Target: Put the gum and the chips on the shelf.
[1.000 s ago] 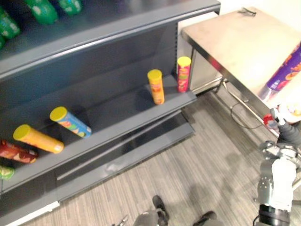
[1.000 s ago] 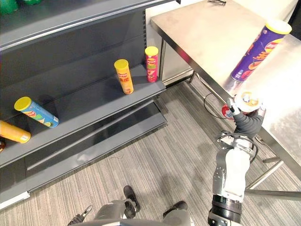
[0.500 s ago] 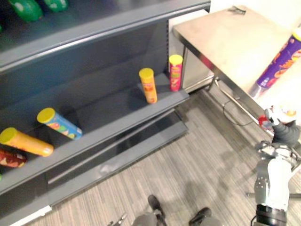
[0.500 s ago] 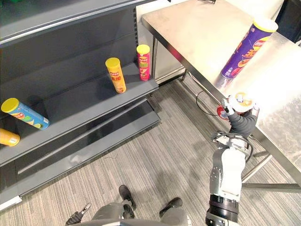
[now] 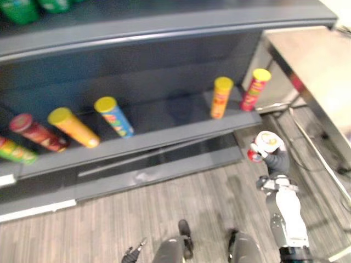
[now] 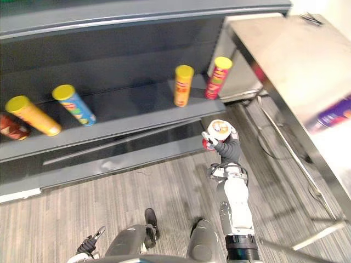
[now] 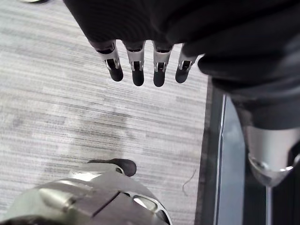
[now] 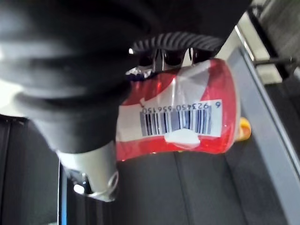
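The right hand (image 6: 226, 147) grasps the red gum tub (image 6: 218, 129), held in front of the shelf (image 6: 142, 125) and not yet placed. The purple chips can (image 6: 333, 113) waits on the table (image 6: 285, 55). The left hand (image 7: 154, 28) hangs relaxed, holding nothing.

Seven chip cans (image 5: 221, 97), six shelved, one on the table (image 6: 285, 49); one gum tub (image 5: 266, 143); at least two green bottles (image 5: 19, 8).
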Robot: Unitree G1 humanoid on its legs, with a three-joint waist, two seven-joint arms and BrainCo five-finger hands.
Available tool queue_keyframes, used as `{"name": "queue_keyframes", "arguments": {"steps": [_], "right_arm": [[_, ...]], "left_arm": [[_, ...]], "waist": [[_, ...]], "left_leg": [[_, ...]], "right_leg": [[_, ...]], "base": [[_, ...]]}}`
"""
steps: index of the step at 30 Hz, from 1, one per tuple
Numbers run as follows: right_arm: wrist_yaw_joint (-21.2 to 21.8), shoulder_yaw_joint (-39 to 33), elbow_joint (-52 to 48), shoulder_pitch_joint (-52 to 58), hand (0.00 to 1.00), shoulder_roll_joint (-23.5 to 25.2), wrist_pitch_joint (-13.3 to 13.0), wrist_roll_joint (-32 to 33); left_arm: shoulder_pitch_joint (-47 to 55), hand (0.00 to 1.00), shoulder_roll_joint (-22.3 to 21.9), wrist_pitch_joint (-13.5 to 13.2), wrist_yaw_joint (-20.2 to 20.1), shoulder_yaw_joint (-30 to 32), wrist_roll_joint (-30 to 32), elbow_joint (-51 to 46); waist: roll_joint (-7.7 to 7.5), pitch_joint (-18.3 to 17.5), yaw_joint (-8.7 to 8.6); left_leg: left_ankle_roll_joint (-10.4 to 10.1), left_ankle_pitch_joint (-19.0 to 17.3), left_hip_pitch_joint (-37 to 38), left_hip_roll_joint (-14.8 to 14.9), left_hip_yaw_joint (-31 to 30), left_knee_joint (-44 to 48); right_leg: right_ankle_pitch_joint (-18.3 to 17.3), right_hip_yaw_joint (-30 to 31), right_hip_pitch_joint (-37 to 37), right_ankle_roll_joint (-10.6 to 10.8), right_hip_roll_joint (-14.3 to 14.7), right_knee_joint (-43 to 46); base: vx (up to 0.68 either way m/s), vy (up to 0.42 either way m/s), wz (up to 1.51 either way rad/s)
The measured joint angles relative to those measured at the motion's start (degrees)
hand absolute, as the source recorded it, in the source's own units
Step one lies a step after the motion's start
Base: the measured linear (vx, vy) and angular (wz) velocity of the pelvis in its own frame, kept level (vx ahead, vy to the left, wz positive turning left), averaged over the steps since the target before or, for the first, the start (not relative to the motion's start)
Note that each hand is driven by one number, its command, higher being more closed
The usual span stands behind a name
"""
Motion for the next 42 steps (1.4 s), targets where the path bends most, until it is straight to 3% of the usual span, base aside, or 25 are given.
{"name": "queue_keyframes", "arguments": {"steps": [3, 5, 7, 10, 13, 18, 20, 21, 25, 29, 33, 40, 42], "right_arm": [[0.88, 0.14, -2.28, 2.09, 1.0, -0.01, -0.04, 2.01], [1.04, 0.71, -3.84, 2.76, 1.0, 0.02, -0.04, 2.04], [1.87, 1.17, -4.05, 2.15, 1.0, 0.39, -0.08, 3.74], [2.34, 0.54, -4.06, 2.59, 1.0, 0.33, -0.07, 4.43], [2.49, -1.34, -4.06, 3.82, 1.0, 0.37, -0.07, 5.98], [2.54, -5.45, -3.78, 5.81, 1.0, 0.42, -0.05, 5.96], [2.12, -6.0, -3.54, 6.28, 1.0, 0.42, -0.02, 5.49], [2.04, -6.33, -3.07, 6.23, 1.0, 0.45, 0.08, 5.47], [2.11, -5.04, -3.07, 6.95, 1.0, 0.46, 0.42, 4.97], [2.28, -0.86, -2.63, 6.76, 1.0, -0.13, 1.24, 3.0], [3.55, 8.11, 0.55, 4.0, 1.0, -1.85, 2.41, 3.01], [7.2, 22.41, 0.9, -0.82, 1.0, -1.54, 2.8, 3.37], [7.33, 25.74, 0.9, -2.96, 1.0, -1.06, 2.83, 4.77]], "left_arm": [[-0.03, 0.0, 0.26, 0.08, -0.39, -0.03, -1.0, 2.82], [0.07, 0.0, 0.6, 0.11, -0.45, -0.44, -1.01, 3.9], [0.74, 0.0, 0.45, 0.11, -1.22, -0.31, -1.05, 4.17], [0.22, 0.0, 0.73, 0.14, -2.19, 0.0, -1.06, 4.2], [-0.16, 0.0, 0.76, 0.13, -2.67, 0.22, -1.01, 4.1], [-0.52, 0.0, 0.56, 0.25, -2.86, 0.3, -0.48, 3.98], [-0.49, 0.0, -0.16, 0.6, -2.72, 0.91, -0.21, 4.0], [-0.5, 0.0, -0.31, 0.89, -2.66, 1.26, -0.02, 4.0], [0.29, 0.0, -0.39, 1.37, -2.01, 2.06, 3.78, 4.09], [1.3, 0.0, -0.41, 1.53, -1.57, 2.36, 7.25, 4.19], [1.07, 0.0, -0.22, 1.52, -1.48, 2.19, 8.91, 4.21], [-0.75, 0.0, 0.14, 1.51, -0.91, 1.76, 10.99, 5.31], [-0.93, 0.0, 0.05, 1.51, 0.08, 1.76, 10.94, 5.62]], "waist": [[-0.09, 0.31, -1.65], [-0.76, 0.39, -1.51], [-0.47, 0.22, -0.97], [-0.17, 0.04, -1.7], [0.06, -0.11, -2.64], [0.62, -0.73, -2.87], [1.56, -1.66, -2.82], [1.69, -1.8, -2.68], [1.33, -3.03, -2.6], [1.18, -6.6, -2.65], [0.9, -7.22, -2.45], [0.86, -7.43, -1.9], [0.79, -7.49, -1.01]], "left_leg": [[-0.38, -1.85, -0.58, -3.09, -6.14, 3.7], [-1.26, -3.73, -0.83, -3.66, -7.89, 6.12], [-3.31, -6.01, -1.87, -1.29, -8.75, 8.37], [-4.96, -6.34, -2.57, 0.84, -10.74, 8.2], [-6.54, -4.8, -1.36, 1.84, -13.18, 5.5], [-8.48, 2.06, 0.99, 1.49, -14.17, -3.18], [-8.64, 2.86, 1.81, 2.24, -10.22, -6.31], [-7.75, 3.4, 2.65, 2.66, -7.97, -7.39], [-7.97, 3.98, 5.22, 1.75, -6.85, -9.38], [-8.37, 4.97, 5.8, 1.88, -1.55, -12.71], [-7.43, 5.78, 6.53, 1.4, 1.31, -14.22], [-6.68, 6.28, 6.93, 1.82, 1.3, -14.27], [-6.7, 6.26, 7.93, 2.03, 1.25, -14.28]], "right_leg": [[2.03, 5.77, -0.28, 2.68, 1.09, -5.39], [4.37, 5.99, 0.66, 2.72, 1.13, -7.4], [5.14, 4.86, 1.68, 3.69, 3.38, -9.59], [4.33, 2.41, 1.88, 2.14, 5.28, -10.23], [3.31, -0.66, 2.79, 0.6, 6.11, -10.15], [2.48, -6.72, 4.52, -0.54, 4.76, -11.07], [2.32, -9.24, 5.86, -0.71, 4.48, -12.07], [2.3, -10.02, 6.58, -0.72, 4.32, -12.22], [2.48, -10.95, 9.93, 0.41, 3.37, -14.38], [5.45, -9.84, 10.64, 1.98, 3.65, -19.92], [7.96, -7.0, 10.53, 2.31, 4.27, -23.2], [8.39, -6.95, 11.29, 2.22, 4.94, -24.19], [8.39, -6.98, 12.55, 2.22, 5.23, -24.72]], "base": [[0.17, -0.041, 1.22], [0.22, -0.162, 0.75], [0.2, -0.205, 0.03], [0.17, -0.169, 0.14], [0.2, -0.18, 0.39], [0.1, -0.097, 0.56], [0.01, 0.003, 0.66], [-0.02, 0.033, 0.35], [-0.06, 0.067, 0.15], [-0.04, 0.071, -0.15], [-0.01, 0.058, -0.36], [0.04, -0.017, -0.03], [0.04, -0.032, 0.01]]}}
